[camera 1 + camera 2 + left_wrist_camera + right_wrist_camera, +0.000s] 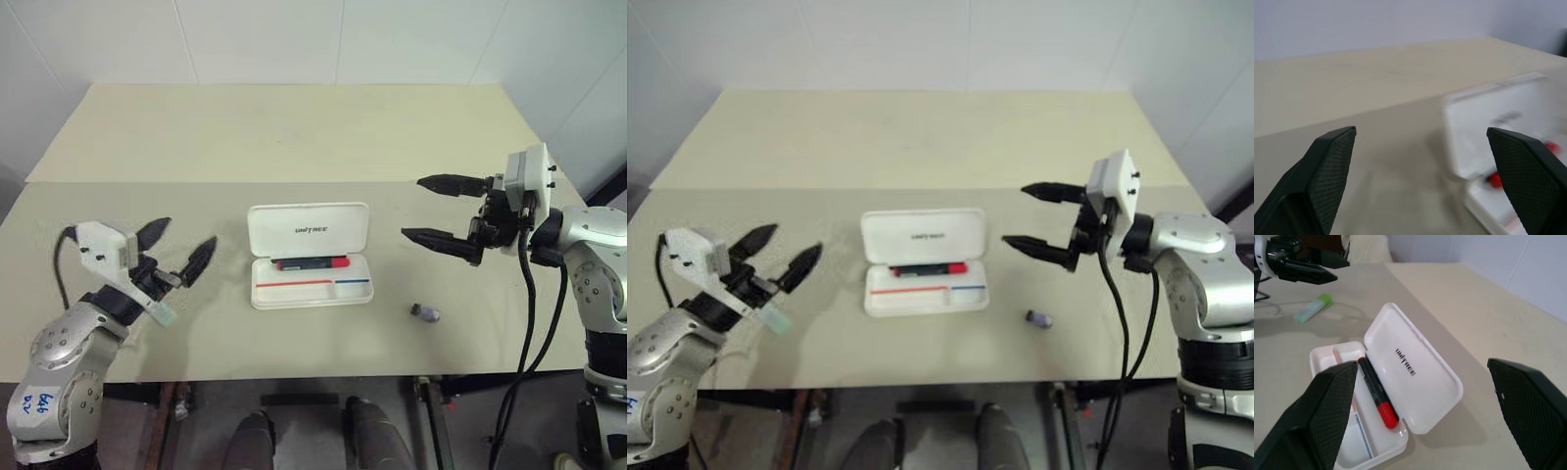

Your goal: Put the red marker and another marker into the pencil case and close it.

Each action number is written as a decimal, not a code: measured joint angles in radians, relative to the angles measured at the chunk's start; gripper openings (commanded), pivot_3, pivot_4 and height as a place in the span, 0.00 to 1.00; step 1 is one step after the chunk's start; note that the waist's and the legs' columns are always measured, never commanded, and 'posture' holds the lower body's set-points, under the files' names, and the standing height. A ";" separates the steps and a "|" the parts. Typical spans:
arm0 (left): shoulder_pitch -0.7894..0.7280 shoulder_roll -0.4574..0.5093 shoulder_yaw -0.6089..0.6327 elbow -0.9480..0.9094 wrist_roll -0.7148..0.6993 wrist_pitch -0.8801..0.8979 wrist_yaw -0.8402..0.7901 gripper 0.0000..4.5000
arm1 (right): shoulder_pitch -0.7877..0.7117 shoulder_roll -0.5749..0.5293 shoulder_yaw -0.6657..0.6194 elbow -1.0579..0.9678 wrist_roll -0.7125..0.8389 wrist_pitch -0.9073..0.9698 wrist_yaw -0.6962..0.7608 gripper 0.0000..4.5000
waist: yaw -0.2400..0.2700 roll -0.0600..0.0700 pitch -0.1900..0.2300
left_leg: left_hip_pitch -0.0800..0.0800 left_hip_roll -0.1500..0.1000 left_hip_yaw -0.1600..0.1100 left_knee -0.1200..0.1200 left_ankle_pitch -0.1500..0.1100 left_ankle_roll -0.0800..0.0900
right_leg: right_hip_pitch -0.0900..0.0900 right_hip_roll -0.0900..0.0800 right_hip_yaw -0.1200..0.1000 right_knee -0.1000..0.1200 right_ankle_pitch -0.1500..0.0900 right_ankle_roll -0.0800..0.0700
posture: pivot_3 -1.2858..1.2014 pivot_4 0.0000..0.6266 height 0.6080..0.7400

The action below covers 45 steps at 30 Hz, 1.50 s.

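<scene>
Lying in the open pencil case (310,264) between both wide-open, empty jaws: red marker (313,263); green highlighter (1313,308) beneath left jaws.

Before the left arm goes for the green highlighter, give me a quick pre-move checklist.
1. Pencil case lid up, tray reachable: ok.
2. Red marker lying in the tray: ok.
3. Green highlighter still out on the table, below the left tool: ok as a target.
4. Left tool open and holding nothing: ok.
5. Right tool open, off to the side of the case: ok.
6. Small dark object on the table by the case; what it is: cannot tell.
</scene>
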 measured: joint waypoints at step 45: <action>-0.031 -0.418 0.031 -0.190 0.236 0.610 0.532 0.86 | -0.092 0.023 0.076 -0.025 0.011 -0.032 0.017 1.00 | 0.001 -0.004 0.000 | -0.002 -0.001 0.000 0.000 0.000 -0.001 | 0.000 0.001 0.000 -0.006 -0.001 -0.004 | 0.52 0.24 1.00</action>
